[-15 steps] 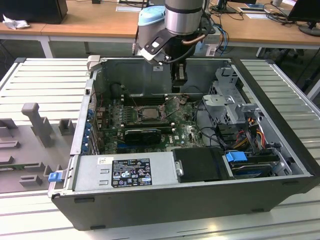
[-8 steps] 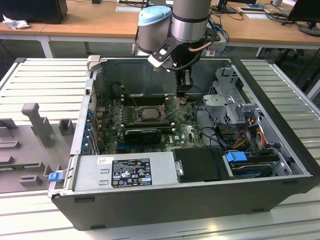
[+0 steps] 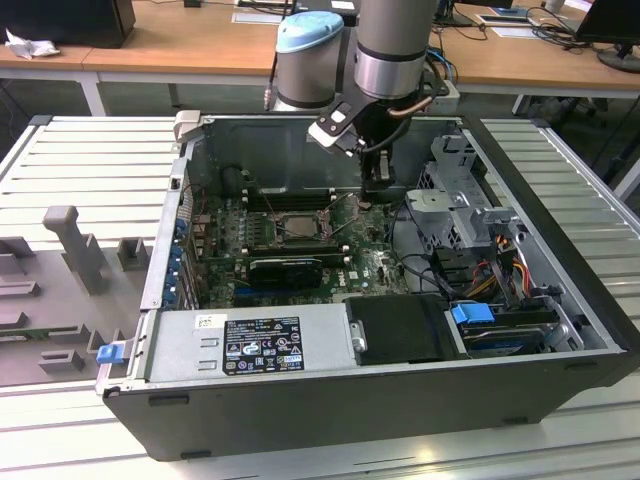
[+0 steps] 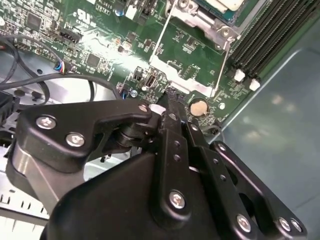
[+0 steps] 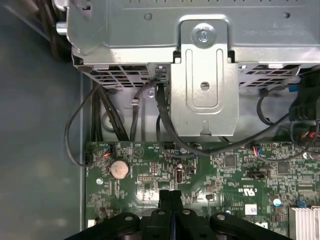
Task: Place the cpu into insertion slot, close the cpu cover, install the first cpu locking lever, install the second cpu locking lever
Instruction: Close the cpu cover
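Second wrist view: pincer (image 4: 169,95) closed on nothing, low over the green board (image 4: 100,45) near the insertion slot (image 4: 215,10); a misjudged descent could scrape components.

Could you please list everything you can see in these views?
computer case: one, black, open, on the slatted table.
motherboard: one, green, on the case floor.
insertion slot: one, silvery-rimmed, mid-motherboard.
long card: one, black, between slot and power supply.
power supply: one, grey, along the case's near wall.
drive cage: one, silvery, at the exterior view's right.
coin battery: one, silvery, on the motherboard near the gripper.
gripper: one, black, shut, low over the motherboard.
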You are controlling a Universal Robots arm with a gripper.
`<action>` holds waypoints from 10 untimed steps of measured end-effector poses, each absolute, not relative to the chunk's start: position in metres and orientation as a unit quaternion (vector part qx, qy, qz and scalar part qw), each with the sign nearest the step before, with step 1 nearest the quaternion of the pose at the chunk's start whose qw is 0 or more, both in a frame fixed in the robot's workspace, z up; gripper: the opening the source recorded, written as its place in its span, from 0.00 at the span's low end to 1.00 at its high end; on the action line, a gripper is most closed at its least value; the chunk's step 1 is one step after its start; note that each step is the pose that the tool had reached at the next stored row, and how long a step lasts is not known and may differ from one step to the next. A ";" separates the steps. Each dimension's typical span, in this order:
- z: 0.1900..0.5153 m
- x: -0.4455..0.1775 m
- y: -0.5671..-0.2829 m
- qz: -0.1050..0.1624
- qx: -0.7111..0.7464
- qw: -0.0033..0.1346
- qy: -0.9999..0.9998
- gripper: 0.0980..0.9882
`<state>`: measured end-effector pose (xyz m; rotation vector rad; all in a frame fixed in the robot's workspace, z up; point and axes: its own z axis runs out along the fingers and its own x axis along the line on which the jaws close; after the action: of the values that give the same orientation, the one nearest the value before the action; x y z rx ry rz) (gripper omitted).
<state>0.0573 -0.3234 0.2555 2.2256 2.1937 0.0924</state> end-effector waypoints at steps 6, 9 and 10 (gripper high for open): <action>0.246 0.056 -0.323 0.026 0.712 0.004 0.702 0.01; 0.246 0.052 -0.323 0.026 0.712 0.004 0.702 0.01; 0.246 0.052 -0.323 0.026 0.712 0.004 0.702 0.01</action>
<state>0.0515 -0.3234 0.2458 2.2304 2.1985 0.0825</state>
